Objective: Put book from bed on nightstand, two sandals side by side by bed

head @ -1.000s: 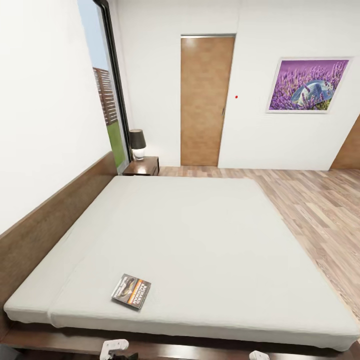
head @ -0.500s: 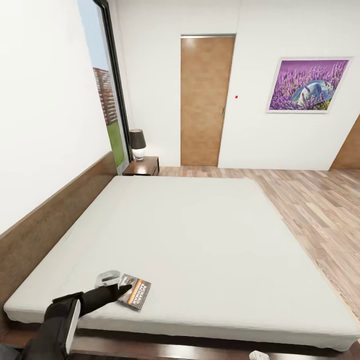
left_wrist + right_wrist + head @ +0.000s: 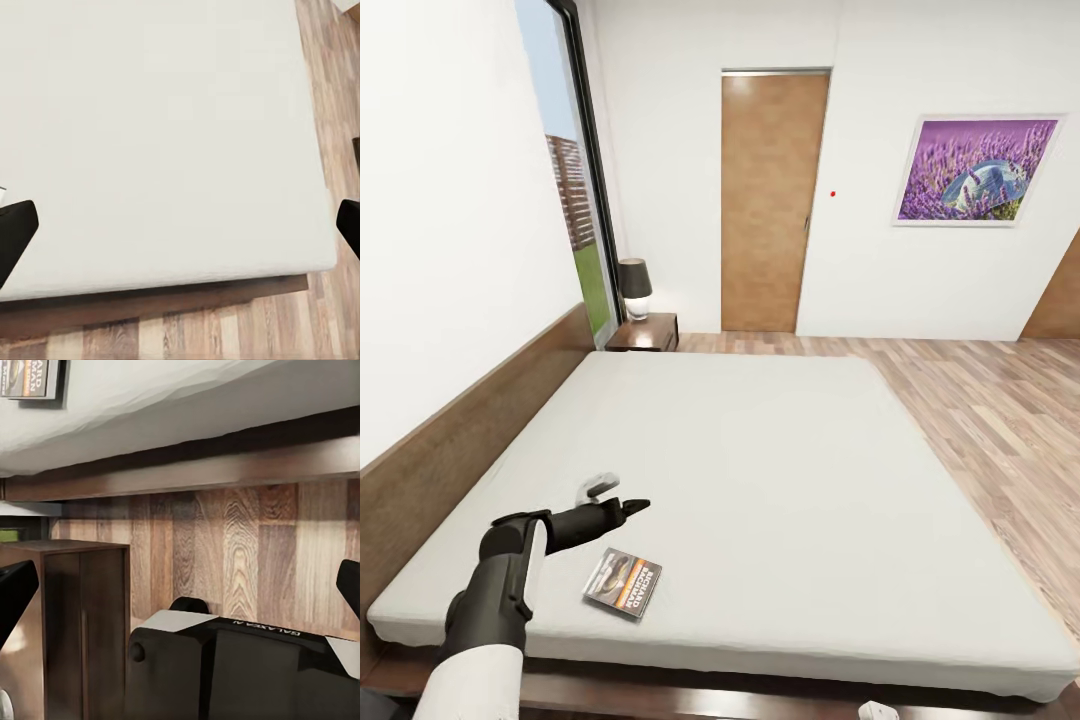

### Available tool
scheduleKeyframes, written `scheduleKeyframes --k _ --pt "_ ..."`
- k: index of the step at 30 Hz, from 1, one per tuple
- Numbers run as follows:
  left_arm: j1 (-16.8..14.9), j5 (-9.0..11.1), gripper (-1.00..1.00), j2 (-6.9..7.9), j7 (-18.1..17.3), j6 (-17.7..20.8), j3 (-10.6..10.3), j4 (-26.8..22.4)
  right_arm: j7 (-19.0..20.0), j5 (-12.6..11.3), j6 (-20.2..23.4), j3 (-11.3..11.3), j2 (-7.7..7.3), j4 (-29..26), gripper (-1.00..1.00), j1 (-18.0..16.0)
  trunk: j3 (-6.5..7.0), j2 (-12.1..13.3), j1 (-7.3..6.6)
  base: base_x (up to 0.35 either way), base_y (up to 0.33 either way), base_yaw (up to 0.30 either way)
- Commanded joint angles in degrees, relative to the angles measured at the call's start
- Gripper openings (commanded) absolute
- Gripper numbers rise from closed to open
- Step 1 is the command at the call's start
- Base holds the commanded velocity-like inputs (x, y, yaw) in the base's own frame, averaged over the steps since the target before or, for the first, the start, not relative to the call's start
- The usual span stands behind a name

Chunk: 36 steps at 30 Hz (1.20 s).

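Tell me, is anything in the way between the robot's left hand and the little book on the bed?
No. The left hand hangs open above the bed, just beyond the book. Between them I see only bare mattress.

**Book flat on the bed, far nightstand by the headboard**

The book (image 3: 623,582) lies flat, cover up, on the bed (image 3: 760,470), near the mattress edge closest to the camera and toward the headboard side. Its grey-dark cover carries an orange-red band and white lettering. The off-white mattress sits in a dark brown frame. A dark reddish-brown nightstand (image 3: 645,331) stands beside the bed's far headboard corner.
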Motion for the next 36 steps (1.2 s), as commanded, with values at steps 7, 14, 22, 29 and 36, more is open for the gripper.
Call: scheduleKeyframes --k 7,14,22,29,36 --pt "-0.24 -0.65 1.00 1.39 3.70 -0.27 0.70 2.15 0.67 -0.61 -0.36 0.20 -0.14 0.30 1.00 -0.12 -0.11 -0.11 0.03 0.000 0.000 0.000" --pt "-0.27 -0.46 1.00 2.27 13.64 -4.47 1.29 2.23 0.82 -0.78 -0.38 0.20 -1.11 0.33 1.00 -0.12 -0.11 -0.11 0.03 0.000 0.000 0.000" --pt "-0.28 5.60 1.00 1.78 18.30 -6.66 1.05 2.29 0.69 -0.79 -0.38 0.20 -1.16 0.31 1.00 -0.12 -0.11 -0.11 0.03 0.000 0.000 0.000" --pt "-0.28 5.94 1.00 1.68 18.39 -6.70 1.03 2.35 0.83 -0.79 -0.38 0.20 -1.17 0.30 1.00 -0.12 -0.11 -0.11 0.03 0.000 0.000 0.000" --pt "-0.28 5.95 1.00 0.99 18.39 -6.70 1.02 2.35 1.00 -0.79 -0.35 0.20 -1.94 0.32 1.00 -0.12 -0.11 -0.11 0.03 0.000 0.000 0.000"
